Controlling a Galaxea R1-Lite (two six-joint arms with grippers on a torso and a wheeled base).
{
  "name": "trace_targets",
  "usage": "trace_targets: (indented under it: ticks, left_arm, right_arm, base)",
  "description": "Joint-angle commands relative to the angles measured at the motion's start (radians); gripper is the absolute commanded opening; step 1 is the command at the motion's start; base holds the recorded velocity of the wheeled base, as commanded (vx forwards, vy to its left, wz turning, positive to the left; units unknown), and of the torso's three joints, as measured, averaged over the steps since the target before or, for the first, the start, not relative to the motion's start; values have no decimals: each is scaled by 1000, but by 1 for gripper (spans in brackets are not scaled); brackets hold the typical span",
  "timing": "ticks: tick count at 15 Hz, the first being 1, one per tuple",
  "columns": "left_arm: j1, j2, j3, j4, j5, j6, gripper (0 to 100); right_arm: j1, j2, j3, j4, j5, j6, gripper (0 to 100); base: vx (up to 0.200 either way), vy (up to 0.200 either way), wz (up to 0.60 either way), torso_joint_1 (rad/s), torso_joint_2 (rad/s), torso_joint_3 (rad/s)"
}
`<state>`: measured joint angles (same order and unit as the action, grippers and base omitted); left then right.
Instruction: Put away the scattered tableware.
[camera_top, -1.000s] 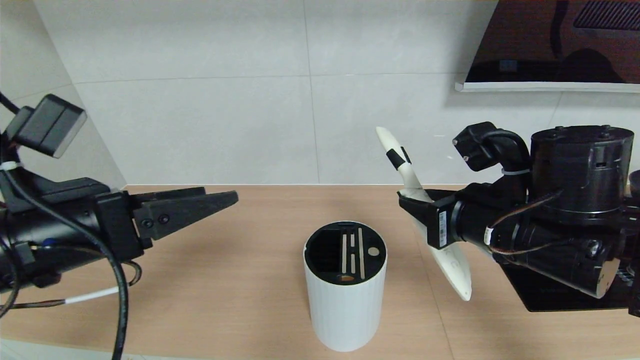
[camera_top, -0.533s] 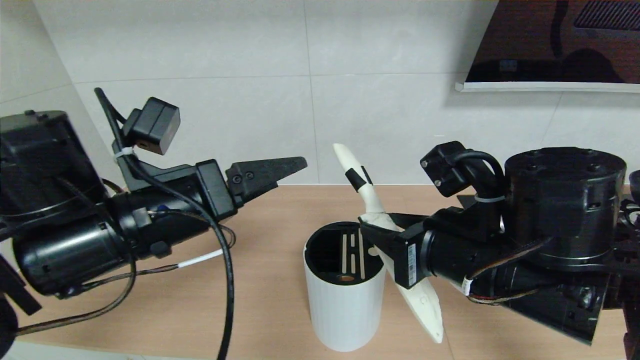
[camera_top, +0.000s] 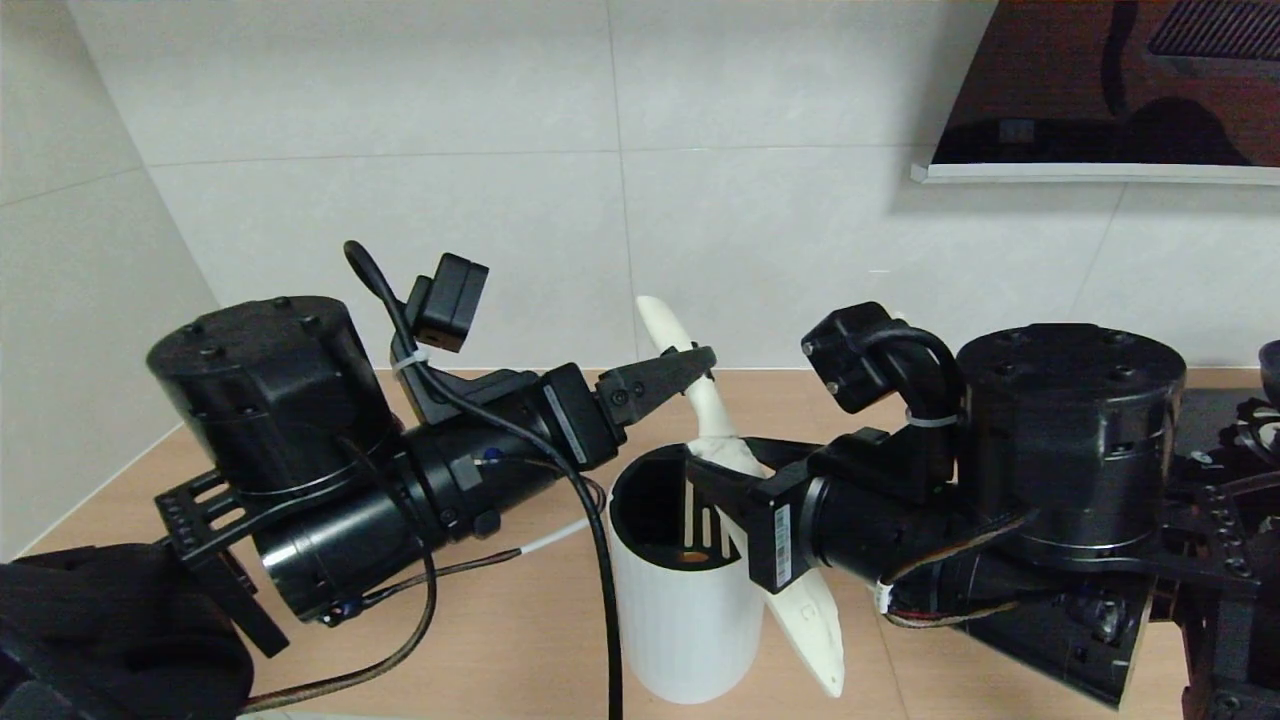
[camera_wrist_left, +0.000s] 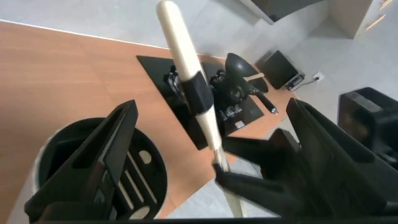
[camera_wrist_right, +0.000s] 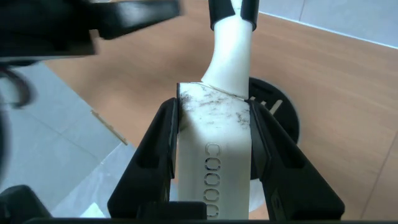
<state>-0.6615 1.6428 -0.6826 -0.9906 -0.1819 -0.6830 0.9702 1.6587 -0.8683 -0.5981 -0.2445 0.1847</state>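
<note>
White holder (camera_top: 680, 620), slotted black insert (camera_top: 645, 505) inside; right hand (camera_top: 735, 465) grips spatula (camera_top: 710, 410) over rim

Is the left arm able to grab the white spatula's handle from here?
Probably yes. The left gripper's open jaws stand either side of the handle, nothing between; the right gripper holds the spatula by its blade.

The left arm (camera_top: 370, 520) and right arm (camera_top: 880, 520) are black, with drum-shaped screw-topped joints (camera_top: 1070, 400), loose cables (camera_top: 600, 560), perhaps a barcode sticker (camera_top: 782, 545).

No words or numbers are legible. The barcode sticker (camera_top: 783, 535) on the right arm (camera_top: 1060, 450) is too small to read. The rice paddle (camera_wrist_right: 216, 130) carries small embossed ovals.
</note>
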Motion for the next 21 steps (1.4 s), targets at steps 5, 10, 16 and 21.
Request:
trace_targets:
  ticks: [5, 10, 16, 21]
  left_arm:
    - [-9, 63, 5, -51, 10, -7, 100]
    - [-9, 61, 1, -85, 19, -47, 100]
    - [-15, 71, 6, -102, 19, -47, 100]
    - [-15, 80, 6, -102, 18, -47, 0]
  right_arm:
    - [28, 12, 0, -2, 2, 10, 0]
    - [39, 23, 3, -2, 4, 22, 0]
    - [56, 23, 9, -2, 4, 24, 0]
    - [58, 23, 11, -3, 4, 25, 0]
  base:
    - [0, 0, 0, 0, 0, 0]
    - [0, 0, 0, 0, 0, 0]
    - [0, 0, 0, 0, 0, 0]
    - [0, 0, 0, 0, 0, 0]
